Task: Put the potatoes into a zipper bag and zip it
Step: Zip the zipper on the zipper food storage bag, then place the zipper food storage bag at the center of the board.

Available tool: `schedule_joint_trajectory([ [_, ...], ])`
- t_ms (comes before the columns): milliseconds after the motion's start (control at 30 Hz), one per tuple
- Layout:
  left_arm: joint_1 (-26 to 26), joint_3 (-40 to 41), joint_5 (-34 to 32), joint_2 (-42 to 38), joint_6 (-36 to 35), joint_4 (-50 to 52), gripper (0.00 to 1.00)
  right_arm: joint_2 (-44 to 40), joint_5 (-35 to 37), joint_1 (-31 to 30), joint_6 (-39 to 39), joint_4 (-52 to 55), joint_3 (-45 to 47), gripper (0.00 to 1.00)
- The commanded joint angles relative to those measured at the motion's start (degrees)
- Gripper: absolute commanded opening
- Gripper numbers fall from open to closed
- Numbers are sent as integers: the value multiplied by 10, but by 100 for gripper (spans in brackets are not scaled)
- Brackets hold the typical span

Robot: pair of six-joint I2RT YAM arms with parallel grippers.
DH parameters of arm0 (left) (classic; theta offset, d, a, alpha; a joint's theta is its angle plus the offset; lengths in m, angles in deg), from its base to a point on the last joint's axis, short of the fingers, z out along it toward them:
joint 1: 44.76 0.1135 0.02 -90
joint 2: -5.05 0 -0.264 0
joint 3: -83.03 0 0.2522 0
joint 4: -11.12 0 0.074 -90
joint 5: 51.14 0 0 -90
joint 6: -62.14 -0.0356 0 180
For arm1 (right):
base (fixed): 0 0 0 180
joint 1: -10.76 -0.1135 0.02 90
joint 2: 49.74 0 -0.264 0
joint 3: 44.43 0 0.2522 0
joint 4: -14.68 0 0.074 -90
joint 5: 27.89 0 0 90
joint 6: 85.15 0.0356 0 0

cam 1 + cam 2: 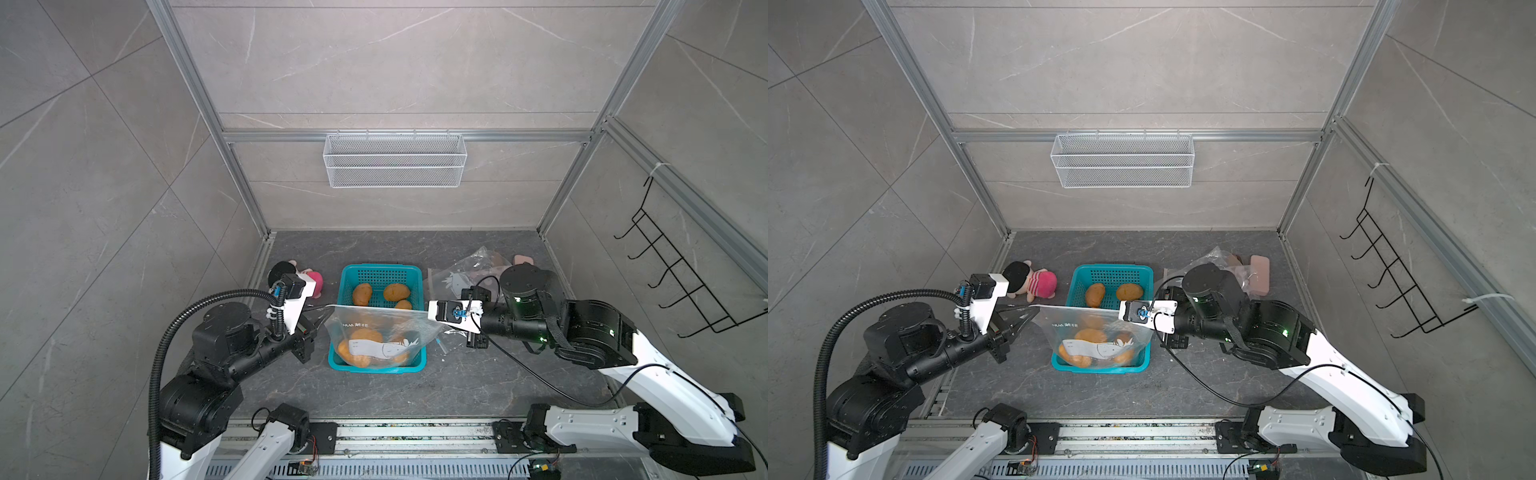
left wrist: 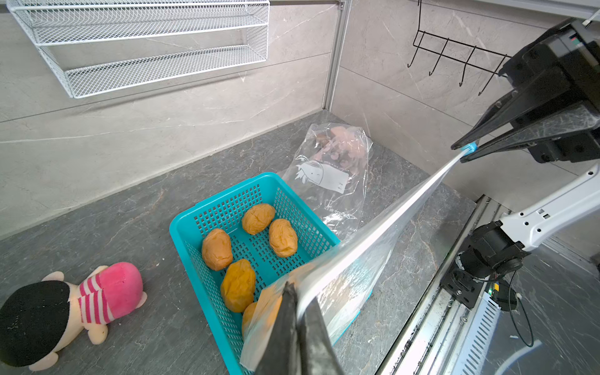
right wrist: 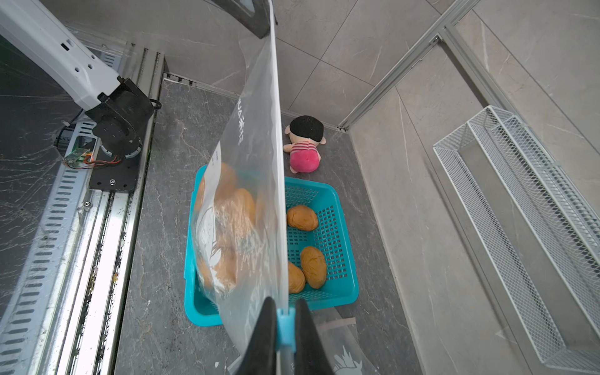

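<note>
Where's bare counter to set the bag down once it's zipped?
Widest free patch: the near strip of counter between the teal basket and the front rail. A thinner strip runs behind the basket to the back wall. Crowded: far left by the plush doll, far right by the second bag, and over the basket, where the zipper bag hangs.
</note>
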Motion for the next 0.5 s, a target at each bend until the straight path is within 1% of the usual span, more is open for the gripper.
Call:
schedule_joint_trajectory([
  [0, 4, -18, -47, -5, 0, -16, 0, -17, 31, 11, 1, 50, 7, 6],
  [100, 4, -17, -42, -3, 2, -20, 0, -12, 22, 11, 3, 47, 5, 7],
  [133, 4, -16, -40, -2, 3, -23, 0, -9, 17, 11, 5, 43, 4, 8],
  [167, 4, -15, -38, -1, 4, -26, 0, -7, 10, 11, 11, 34, 4, 15],
  [267, 4, -13, -32, 4, 6, -31, 0, 7, -26, 11, 25, 19, -7, 49],
  [300, 4, -13, -31, 6, 7, -32, 0, 12, -36, 11, 31, 17, -16, 55],
  [367, 4, -14, -29, 9, 6, -34, 0, 17, -52, 10, 47, 4, -30, 65],
  [467, 4, -13, -28, 10, 6, -36, 0, 6, -68, 10, 57, -21, -33, 70],
])
